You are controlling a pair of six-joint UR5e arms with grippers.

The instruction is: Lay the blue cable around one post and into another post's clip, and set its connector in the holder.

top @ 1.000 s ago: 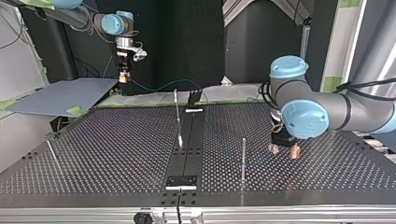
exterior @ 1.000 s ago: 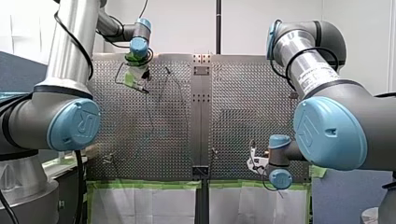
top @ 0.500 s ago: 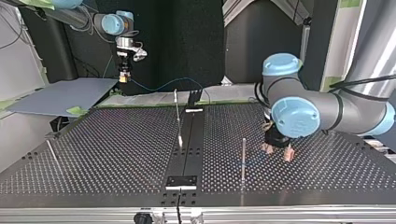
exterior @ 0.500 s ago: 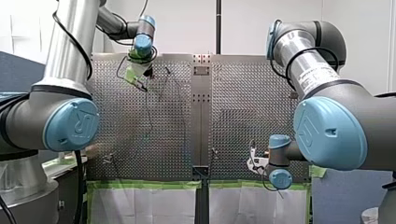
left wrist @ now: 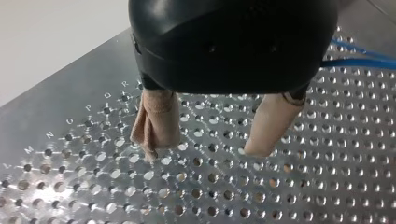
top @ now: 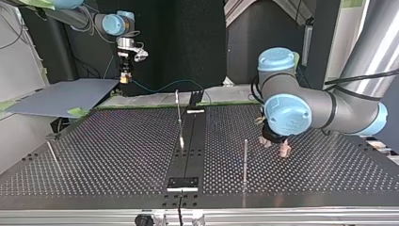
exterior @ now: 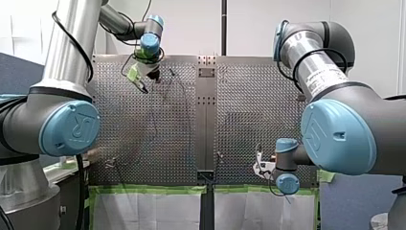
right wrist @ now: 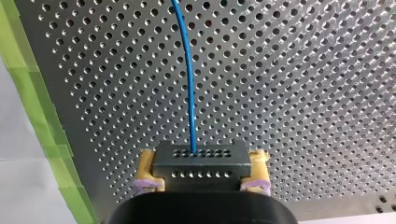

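Connector (right wrist: 201, 165): black block with rows of small holes, clamped endwise between the yellow pads (right wrist: 147, 170) of the right jaws.
Blue cable (right wrist: 189, 84): leaves the connector's upper face and runs ahead over the perforated bench (right wrist: 303, 70). In the top view the blue cable (top: 162, 87) sags from the right jaws toward the middle of the bench's far edge. In the left wrist view a stretch of the blue cable (left wrist: 359, 63) lies on the bench beyond the left jaws.
Right jaws: narrow, holding the connector, raised above bench height at the far left of the top view, near the edge lined with green tape (right wrist: 28, 70).
Left jaws: wide, with nothing between the beige pads (left wrist: 156, 119). The tips are low over the bench, but I cannot tell whether they touch it. They are just beside the upright post (top: 245, 157), on its right in the top view.
Other posts: a thin post (top: 179, 115) stands by the dark central strip (top: 188, 150), and a leaning rod (top: 51, 153) stands at the top view's left.
Holder: I cannot tell which fitting it is. A black plate (top: 183, 182) sits on the central strip at the near edge.
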